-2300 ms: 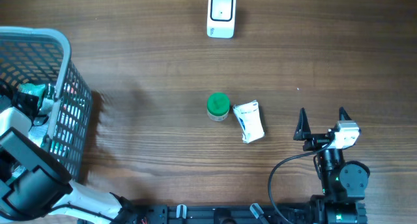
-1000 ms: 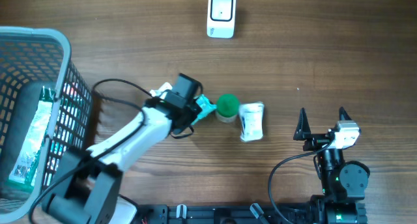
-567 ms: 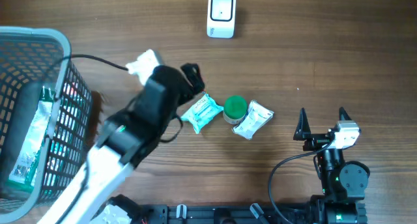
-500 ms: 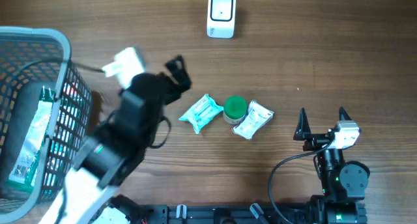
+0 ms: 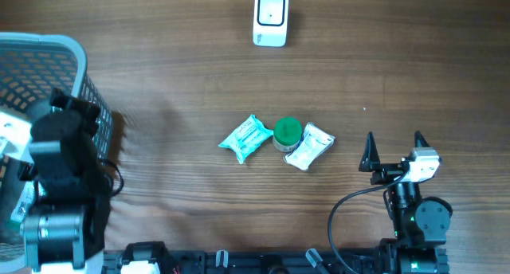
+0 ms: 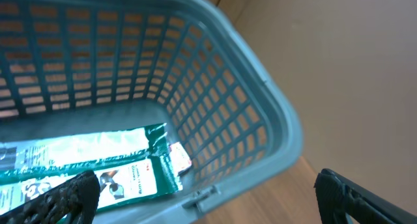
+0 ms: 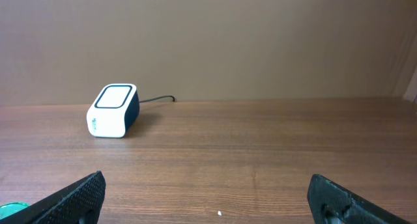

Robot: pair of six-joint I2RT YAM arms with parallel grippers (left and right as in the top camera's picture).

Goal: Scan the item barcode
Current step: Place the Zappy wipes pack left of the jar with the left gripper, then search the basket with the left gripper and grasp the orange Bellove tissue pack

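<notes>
Left end effector [image 6: 212,199] stands wide open and empty above the grey basket [image 5: 48,45]. A second ago it was out at mid-bench, clamped on the teal packet [image 5: 245,138]. That packet now lies released, touching the green-lidded jar [image 5: 288,131], which was nudged right along with the white sachet [image 5: 308,147]. One green-and-white packet [image 6: 85,165] remains in the basket. Right end effector [image 5: 394,143] is open too, unmoved. Nothing is at the barcode scanner [image 5: 270,19] yet; I judge scanning hasn't begun.
</notes>
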